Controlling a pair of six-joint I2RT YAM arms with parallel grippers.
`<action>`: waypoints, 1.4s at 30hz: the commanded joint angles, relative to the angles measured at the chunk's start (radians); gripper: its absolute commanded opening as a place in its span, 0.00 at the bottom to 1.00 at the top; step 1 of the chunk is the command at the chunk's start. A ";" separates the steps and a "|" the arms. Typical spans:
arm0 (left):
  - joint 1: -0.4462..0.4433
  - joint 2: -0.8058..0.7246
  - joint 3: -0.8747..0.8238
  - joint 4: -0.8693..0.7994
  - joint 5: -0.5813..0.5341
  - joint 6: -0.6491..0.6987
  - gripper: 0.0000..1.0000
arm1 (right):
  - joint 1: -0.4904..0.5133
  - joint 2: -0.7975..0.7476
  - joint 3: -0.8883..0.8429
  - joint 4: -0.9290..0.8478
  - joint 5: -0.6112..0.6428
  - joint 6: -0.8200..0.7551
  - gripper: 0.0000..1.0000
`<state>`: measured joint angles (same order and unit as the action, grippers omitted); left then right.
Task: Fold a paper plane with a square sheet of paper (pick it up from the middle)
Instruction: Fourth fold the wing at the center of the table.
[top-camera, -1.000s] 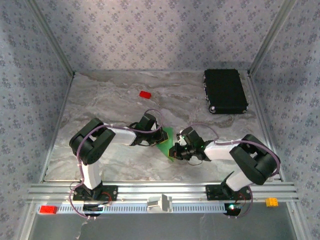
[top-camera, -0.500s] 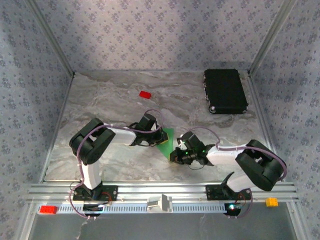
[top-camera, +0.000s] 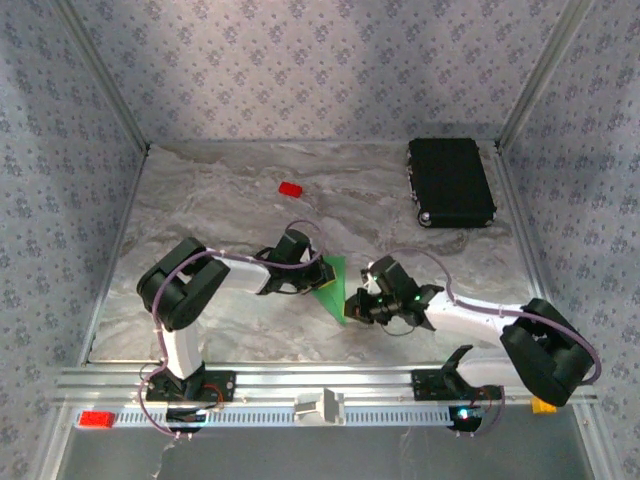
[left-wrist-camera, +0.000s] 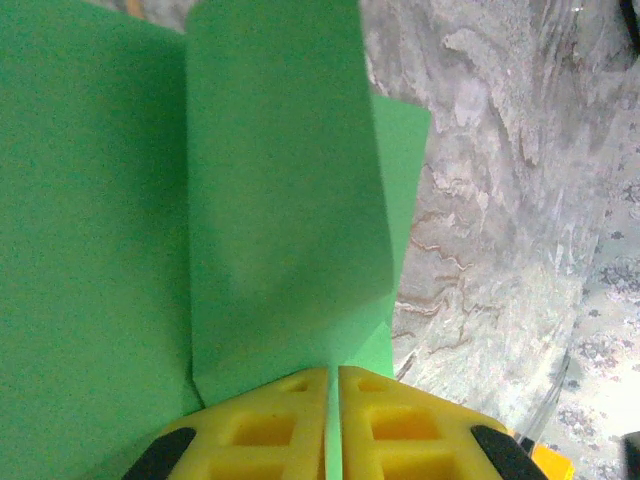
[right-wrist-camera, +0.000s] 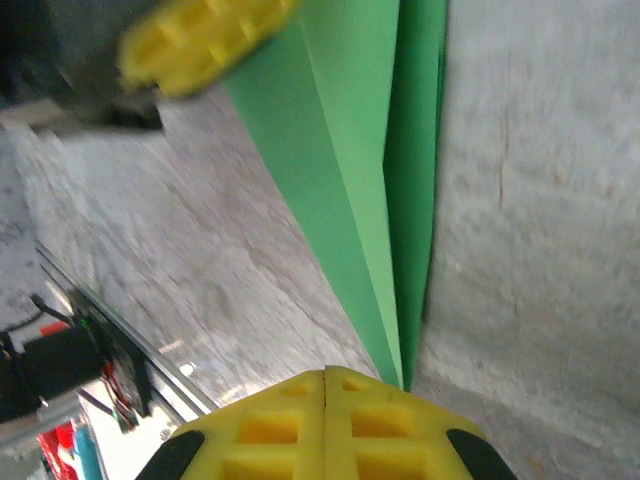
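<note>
Paper (top-camera: 333, 285), bright green and folded into long layers, sits over the near middle of the marbled counter (top-camera: 230, 200). The left pincer (top-camera: 319, 281) clamps its far end and the right pincer (top-camera: 351, 303) is shut beside its near end, not holding it. A black case (top-camera: 450, 182) lies well behind.

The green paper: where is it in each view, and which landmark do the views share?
Top external: green paper near the centre of the table.
Left wrist: across the left and middle, pinched by the left gripper at the bottom.
Right wrist: a folded strip from top centre down towards the right gripper.
Shared landmark: the grey marbled table.
</note>
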<state>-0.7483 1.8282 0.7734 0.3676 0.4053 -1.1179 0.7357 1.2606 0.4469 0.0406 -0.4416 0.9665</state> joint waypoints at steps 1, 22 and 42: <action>-0.004 -0.016 -0.043 -0.040 -0.075 -0.027 0.11 | -0.027 0.045 0.072 -0.044 -0.009 -0.039 0.06; -0.016 -0.044 -0.060 -0.012 -0.089 -0.039 0.12 | -0.036 0.354 0.127 0.046 0.020 -0.014 0.05; -0.045 -0.068 0.034 -0.153 0.047 0.120 0.10 | -0.094 0.371 0.072 0.078 -0.077 -0.093 0.02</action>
<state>-0.7780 1.7191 0.7841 0.2440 0.4118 -1.0130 0.6456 1.5978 0.5396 0.2256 -0.5468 0.8955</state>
